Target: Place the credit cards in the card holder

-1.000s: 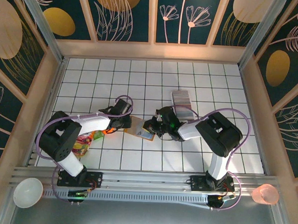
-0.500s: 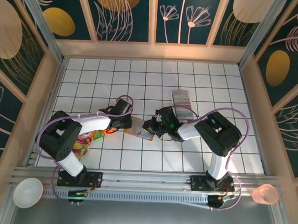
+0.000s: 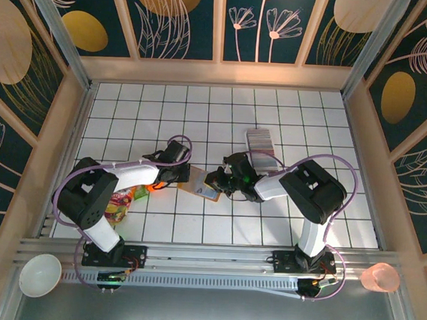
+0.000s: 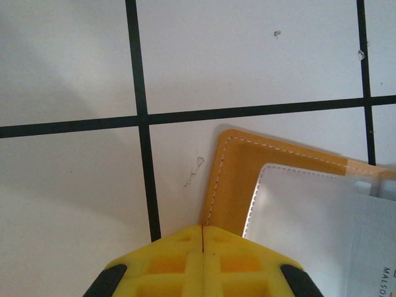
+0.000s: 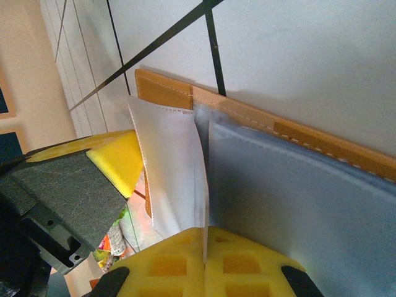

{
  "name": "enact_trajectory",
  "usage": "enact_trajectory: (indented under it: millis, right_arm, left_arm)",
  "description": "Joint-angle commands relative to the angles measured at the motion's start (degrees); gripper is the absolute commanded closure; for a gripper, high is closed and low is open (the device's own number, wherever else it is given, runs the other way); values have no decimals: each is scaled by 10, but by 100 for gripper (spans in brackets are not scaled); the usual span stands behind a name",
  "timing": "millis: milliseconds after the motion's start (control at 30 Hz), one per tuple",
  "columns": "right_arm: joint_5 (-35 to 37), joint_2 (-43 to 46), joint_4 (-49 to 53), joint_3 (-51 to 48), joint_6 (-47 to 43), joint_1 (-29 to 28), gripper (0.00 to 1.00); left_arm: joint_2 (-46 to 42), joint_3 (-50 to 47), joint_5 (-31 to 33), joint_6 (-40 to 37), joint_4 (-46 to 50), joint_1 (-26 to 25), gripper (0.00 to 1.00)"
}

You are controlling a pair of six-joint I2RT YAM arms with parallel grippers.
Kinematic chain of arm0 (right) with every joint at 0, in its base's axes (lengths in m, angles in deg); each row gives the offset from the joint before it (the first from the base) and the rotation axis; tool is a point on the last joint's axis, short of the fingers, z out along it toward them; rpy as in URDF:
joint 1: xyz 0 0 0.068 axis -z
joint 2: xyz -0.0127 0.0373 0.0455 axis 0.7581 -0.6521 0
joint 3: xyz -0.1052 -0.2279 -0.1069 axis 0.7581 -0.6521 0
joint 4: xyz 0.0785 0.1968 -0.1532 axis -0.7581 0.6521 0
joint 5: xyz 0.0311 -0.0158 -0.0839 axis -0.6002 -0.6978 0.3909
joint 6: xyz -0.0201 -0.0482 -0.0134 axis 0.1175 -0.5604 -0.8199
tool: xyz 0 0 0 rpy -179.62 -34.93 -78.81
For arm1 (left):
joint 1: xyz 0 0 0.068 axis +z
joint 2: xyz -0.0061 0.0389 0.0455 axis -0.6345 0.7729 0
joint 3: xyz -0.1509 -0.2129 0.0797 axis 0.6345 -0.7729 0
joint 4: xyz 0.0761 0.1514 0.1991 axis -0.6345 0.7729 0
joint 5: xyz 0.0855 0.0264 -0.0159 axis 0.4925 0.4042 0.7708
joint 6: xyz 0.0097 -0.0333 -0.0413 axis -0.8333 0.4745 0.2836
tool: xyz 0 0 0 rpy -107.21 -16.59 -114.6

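White gridded table (image 3: 130,112): card holder (image 3: 200,182) lies open at centre. Left gripper (image 4: 203,232) is clamped on its tan edge, right gripper (image 5: 204,238) on its pale pocket (credit cards (image 3: 260,141) stand near, farther back).

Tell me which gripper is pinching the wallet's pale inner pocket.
The right gripper: it is shut on the pale inner pocket of the wallet, whereas the left gripper clamps the tan leather corner.

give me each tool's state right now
Left tool: closed, pinching the card holder by its tan edge.
Right tool: closed on the holder's pale inner flap.
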Motion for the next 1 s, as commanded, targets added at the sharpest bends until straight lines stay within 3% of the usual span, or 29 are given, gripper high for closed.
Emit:
enact_trajectory:
  millis: [0,533,967]
  right_arm:
    - [13,-14,28,7,1,-11,99]
    - [39,-22,-91,-10,45,-18,100]
    - [34,-57,-270,-72,102,-20,100]
  left_arm:
    - [28,-19,-12,-4,23,-2,98]
    - [25,-34,-12,-2,23,-8,100]
    - [14,-51,20,4,31,-14,100]
